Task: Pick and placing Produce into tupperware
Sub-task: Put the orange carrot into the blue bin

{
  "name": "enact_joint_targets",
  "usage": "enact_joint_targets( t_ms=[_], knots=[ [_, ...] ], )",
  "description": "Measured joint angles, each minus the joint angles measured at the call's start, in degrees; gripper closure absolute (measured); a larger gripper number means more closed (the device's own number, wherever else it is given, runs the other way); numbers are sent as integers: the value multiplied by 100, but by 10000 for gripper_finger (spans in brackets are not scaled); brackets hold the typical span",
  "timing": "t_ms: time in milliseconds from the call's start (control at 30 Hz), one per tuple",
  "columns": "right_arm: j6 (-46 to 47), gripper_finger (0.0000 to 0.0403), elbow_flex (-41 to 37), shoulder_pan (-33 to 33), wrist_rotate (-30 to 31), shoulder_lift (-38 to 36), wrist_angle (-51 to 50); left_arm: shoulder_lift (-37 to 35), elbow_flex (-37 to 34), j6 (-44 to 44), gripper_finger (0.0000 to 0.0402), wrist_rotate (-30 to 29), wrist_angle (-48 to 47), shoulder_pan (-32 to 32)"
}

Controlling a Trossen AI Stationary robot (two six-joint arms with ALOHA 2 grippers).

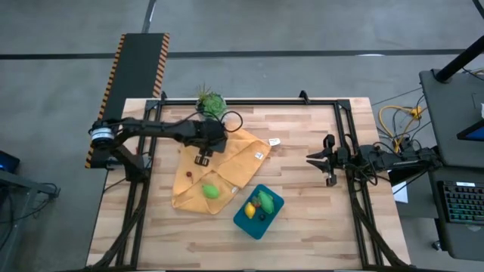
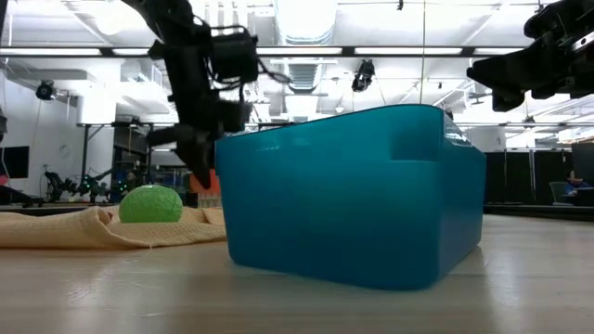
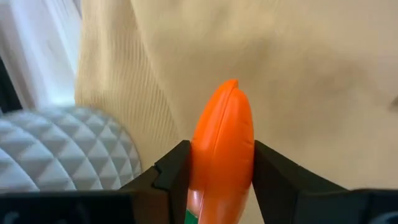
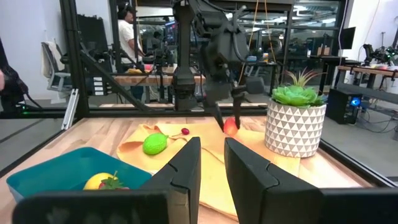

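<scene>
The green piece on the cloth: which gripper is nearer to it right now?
Left. The left gripper, shut on the carrot, hangs over the cloth just beyond the green piece. The right gripper waits open, far across the table.

Overhead and tabletop views share the tupperware (image 1: pixel 258 211); right wrist looks forward, left wrist down.

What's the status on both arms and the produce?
Left gripper shut on carrot, above yellow cloth. Right gripper open, idle at table's right. Tupperware holds some produce; green piece on cloth.
</scene>
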Motion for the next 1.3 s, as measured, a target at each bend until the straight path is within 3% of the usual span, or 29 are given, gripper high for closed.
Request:
enact_joint_targets(
  t_ms=[167,467,733,900,1300],
  knots=[
    [1,339,0,0,0,0,4,-77,204,-438,278,529,109,-334],
    [26,339,0,0,0,0,7,-203,437,-864,278,725,1052,-1110],
    [36,339,0,0,0,0,9,-420,417,-1756,278,2135,2588,-1463],
    [40,339,0,0,0,-7,31,-453,403,-2164,278,2693,3536,-1624],
    [41,339,0,0,1,-5,59,257,271,-2393,278,2760,5244,-2191]
  ],
)
